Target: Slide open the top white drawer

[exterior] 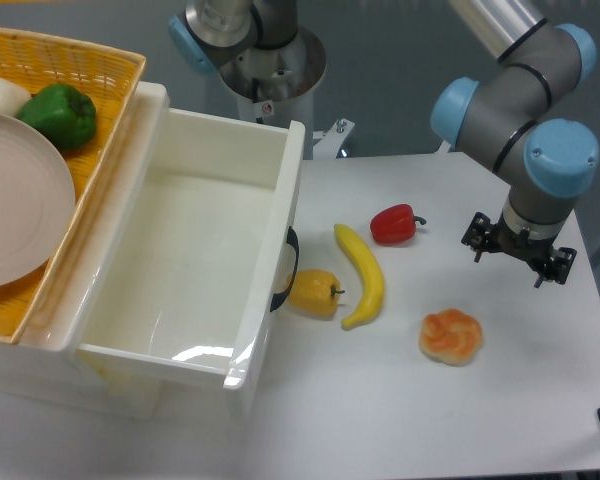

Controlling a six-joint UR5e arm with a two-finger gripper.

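Fixed camera, single view. Top white drawer (195, 265): glossy white box, left-centre of the frame, pulled well out of its cabinet, smooth bare interior exposed; black curved handle (289, 268) on its front face, lower right of the drawer. Yellow wicker basket (90, 60): upper left, sitting on the cabinet top beside the drawer; holds a pale pink plate (15, 200), a green bell pepper (60, 113) and a white rounded item (0, 95) at the left edge. White table (400, 400): fills the right and lower part of the frame. On it, centre: a yellow bell pepper (315, 292) just beside the handle; a banana (364, 276) lying lengthwise next to it; a red bell pepper (394, 224) above right of the banana; an orange-toned bread roll (450, 336) lower right of centre. Gripper (518, 258): right side of the frame, hanging from the grey-and-blue arm over the table, well apart from the drawer, fingers spread and grasping nothing. Arm base (265, 55): top centre, behind the drawer.
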